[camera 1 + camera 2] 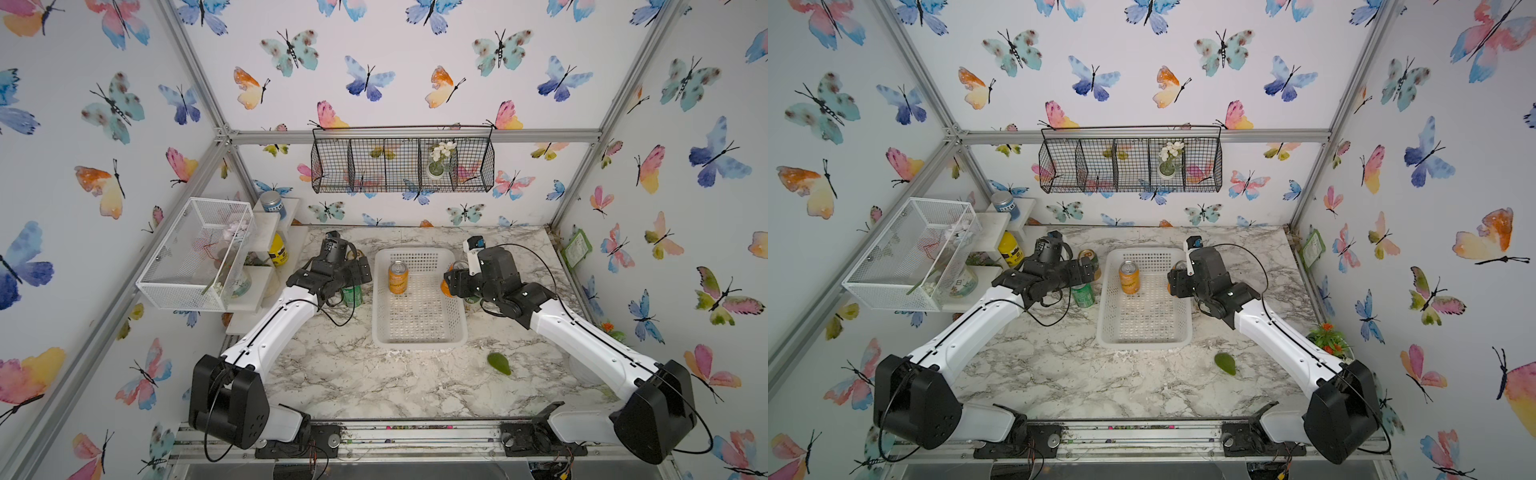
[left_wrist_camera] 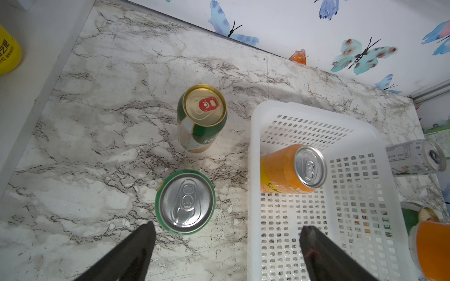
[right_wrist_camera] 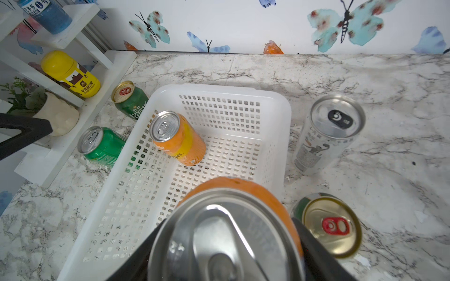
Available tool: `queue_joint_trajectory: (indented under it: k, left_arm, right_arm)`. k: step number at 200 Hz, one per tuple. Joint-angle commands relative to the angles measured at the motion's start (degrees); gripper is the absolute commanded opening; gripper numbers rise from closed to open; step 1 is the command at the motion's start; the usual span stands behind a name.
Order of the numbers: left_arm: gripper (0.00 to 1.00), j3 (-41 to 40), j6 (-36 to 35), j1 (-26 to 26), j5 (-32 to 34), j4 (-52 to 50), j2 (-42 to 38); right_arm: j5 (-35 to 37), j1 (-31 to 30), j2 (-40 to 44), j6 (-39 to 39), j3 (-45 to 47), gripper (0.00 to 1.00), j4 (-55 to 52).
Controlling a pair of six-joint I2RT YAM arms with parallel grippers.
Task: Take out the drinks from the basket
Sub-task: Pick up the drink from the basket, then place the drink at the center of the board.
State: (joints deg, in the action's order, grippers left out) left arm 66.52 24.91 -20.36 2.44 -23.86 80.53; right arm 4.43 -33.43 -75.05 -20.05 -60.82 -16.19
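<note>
Orange can (image 3: 219, 243) fills right gripper (image 3: 231, 221); left gripper (image 2: 227, 226) gapes (second can (image 3: 179, 138) reads "…pes").

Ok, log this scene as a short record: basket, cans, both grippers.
basket: white, one orange can upright inside
left of basket: bright green can, gold-topped can, on the table
right of basket: slim silver can, second gold-topped can, on the table
left gripper: open, empty
right gripper: shut on second orange can, by basket's right rim
</note>
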Motion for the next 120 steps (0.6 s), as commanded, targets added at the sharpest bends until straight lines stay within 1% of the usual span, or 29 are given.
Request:
queue_joint_trajectory:
  k: [1, 39, 94, 120]
  left_arm:
    - [0.99, -0.6, 0.1, 0.2, -1.5, -0.2, -0.4]
    - [0.99, -0.5, 0.1, 0.2, -1.7, -0.2, -0.1]
    - [0.99, -0.7, 0.1, 0.2, -1.8, -0.2, -0.7]
    - [0.99, -0.7, 0.2, 0.2, -1.9, -0.2, -0.8]
  right_arm:
    - [4.7, -0.2, 4.6, -1.2, 1.5, 0.56, 2.1]
    - [10.3, -0.2, 8.8, -2.3, 5.0, 0.56, 0.5]
    - [19.1, 0.1, 15.4, -6.1, 9.8, 0.54, -3.0]
    - [19.5, 0.3, 16.5, -7.4, 12.5, 0.54, -4.1]
